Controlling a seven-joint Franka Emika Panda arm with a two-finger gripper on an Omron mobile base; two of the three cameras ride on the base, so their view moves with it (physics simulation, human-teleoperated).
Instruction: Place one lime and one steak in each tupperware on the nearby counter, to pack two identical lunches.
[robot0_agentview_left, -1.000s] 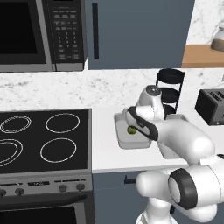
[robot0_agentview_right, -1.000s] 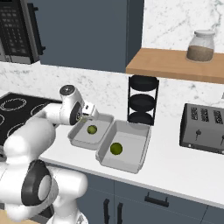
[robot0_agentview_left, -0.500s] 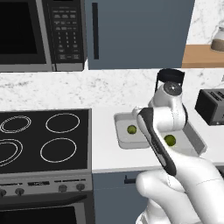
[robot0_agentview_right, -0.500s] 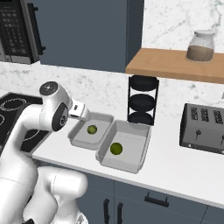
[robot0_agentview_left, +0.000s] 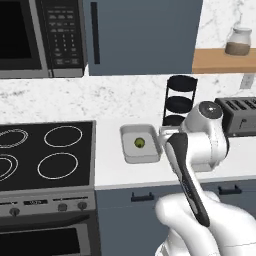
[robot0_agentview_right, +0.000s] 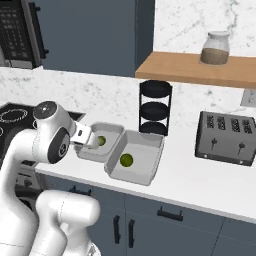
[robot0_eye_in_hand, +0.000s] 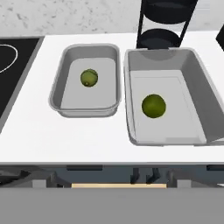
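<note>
Two light-grey tupperware tubs stand side by side on the white counter (robot0_eye_in_hand: 65, 140). The smaller tub (robot0_eye_in_hand: 57, 94) holds one lime (robot0_eye_in_hand: 89, 78), and the larger tub (robot0_eye_in_hand: 199, 87) holds another lime (robot0_eye_in_hand: 153, 106). In the right base view my gripper (robot0_agentview_right: 90, 140) hovers at the smaller tub's (robot0_agentview_right: 112, 127) front-left rim, open, with nothing between its fingers. Beside it the larger tub (robot0_agentview_right: 145, 170) shows its lime (robot0_agentview_right: 126, 160). In the left base view my arm hides the larger tub, while the smaller tub (robot0_agentview_left: 130, 152) and its lime (robot0_agentview_left: 139, 143) show. The steak is out of view.
A black three-tier rack (robot0_agentview_right: 155, 107) stands just behind the tubs. To their right sits a toaster (robot0_agentview_right: 227, 137), under a wooden shelf (robot0_agentview_right: 200, 67) with a jar. The black stove top (robot0_agentview_left: 45, 155) borders the counter on the left, below a microwave (robot0_agentview_left: 40, 37).
My arm has folded back and its elbow has swung right, drawing the hand away from over the smaller tub toward the counter's front. Both limes lie where they were.
</note>
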